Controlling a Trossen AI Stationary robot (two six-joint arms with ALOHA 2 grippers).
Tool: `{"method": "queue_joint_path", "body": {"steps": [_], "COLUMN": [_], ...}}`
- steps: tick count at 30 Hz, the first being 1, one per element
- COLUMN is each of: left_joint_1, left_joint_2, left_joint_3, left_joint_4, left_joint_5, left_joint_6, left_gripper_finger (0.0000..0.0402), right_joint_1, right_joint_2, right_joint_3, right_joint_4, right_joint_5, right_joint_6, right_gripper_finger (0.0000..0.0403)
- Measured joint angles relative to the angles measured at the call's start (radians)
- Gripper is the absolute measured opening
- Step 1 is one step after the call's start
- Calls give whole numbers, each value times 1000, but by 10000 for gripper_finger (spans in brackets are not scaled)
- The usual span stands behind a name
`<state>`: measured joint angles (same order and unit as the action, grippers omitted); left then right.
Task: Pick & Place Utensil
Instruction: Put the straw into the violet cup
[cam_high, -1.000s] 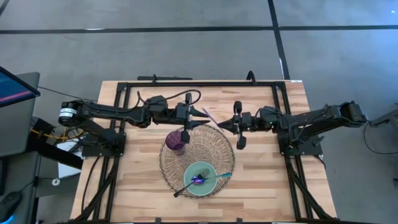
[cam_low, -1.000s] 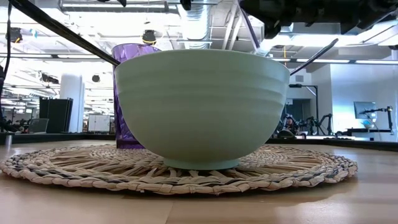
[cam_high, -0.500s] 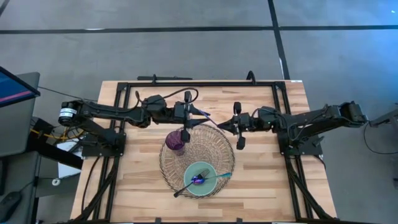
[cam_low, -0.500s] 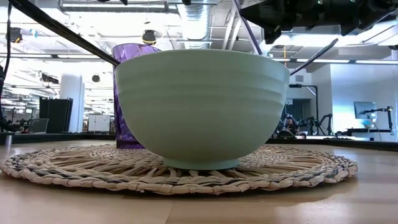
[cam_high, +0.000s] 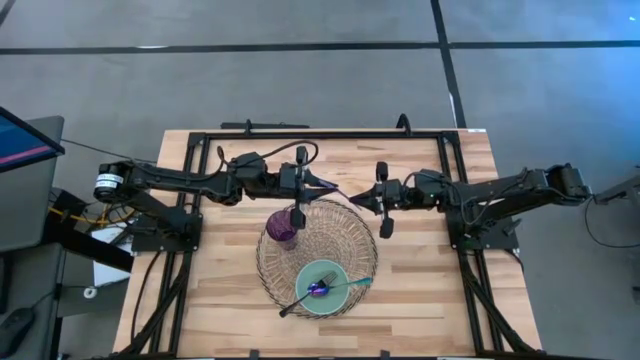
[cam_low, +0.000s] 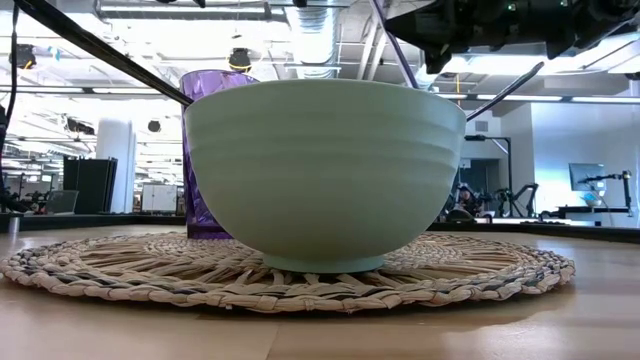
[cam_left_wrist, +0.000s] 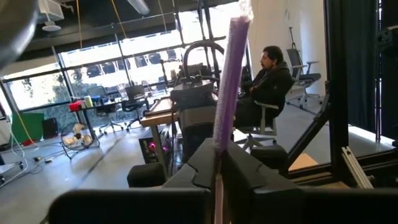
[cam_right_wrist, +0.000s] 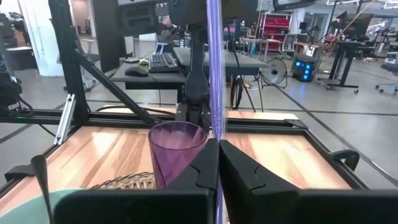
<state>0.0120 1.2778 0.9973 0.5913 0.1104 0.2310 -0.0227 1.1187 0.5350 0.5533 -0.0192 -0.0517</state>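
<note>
A thin purple utensil (cam_high: 333, 189) is held in the air between my two grippers, above the far edge of the woven mat (cam_high: 352, 240). My left gripper (cam_high: 322, 183) reaches in from the table's left and is shut on it. My right gripper (cam_high: 356, 203) reaches in from the right and is also shut on it. The utensil also shows in the low view (cam_low: 396, 48). A purple cup (cam_high: 283, 228) stands on the mat's far left part. A pale green bowl (cam_high: 322, 288) stands on the mat's near part and holds several utensils. My left gripper pinches the purple utensil's shaft (cam_left_wrist: 219, 148) between its two fingers, coming level from the table's left. The shaft sticks out forward past the fingertips, clear of the mat. My right gripper pinches the same shaft (cam_right_wrist: 214, 135) between its two fingers, coming level from the table's right. The shaft runs on past the fingertips toward the left gripper, clear of the table.
A black metal frame (cam_high: 320, 134) runs round the wooden table top. The bowl (cam_low: 325, 170), with the cup (cam_low: 212, 150) behind it, fills the low view. A person sits in the room beyond the table (cam_left_wrist: 270, 81). Bare wood lies right of the mat (cam_high: 420, 280).
My left gripper has closed, my right gripper has stayed shut, and both have stayed close together over the mat's far edge. The purple utensil between them has turned a little, so that less of its length shows from above than a second ago.
</note>
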Motion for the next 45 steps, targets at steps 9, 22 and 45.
{"method": "queue_joint_path", "body": {"steps": [9,22,45], "left_joint_1": [0,-192,-645], "left_joint_2": [0,-177,-527], "left_joint_3": [0,-1,-114], "left_joint_4": [-114,-355,-856], "left_joint_5": [0,-153,-911], "left_joint_6": [-23,4,-206], "left_gripper_finger": [14,10,18], "right_joint_1": [1,0,0], "right_joint_2": [0,0,0], "right_joint_3": [0,0,0], "right_joint_4": [0,0,6], "right_joint_5": [-10,-7,-7], "right_joint_6": [0,-10,-7], "right_gripper_finger": [83,180,179]}}
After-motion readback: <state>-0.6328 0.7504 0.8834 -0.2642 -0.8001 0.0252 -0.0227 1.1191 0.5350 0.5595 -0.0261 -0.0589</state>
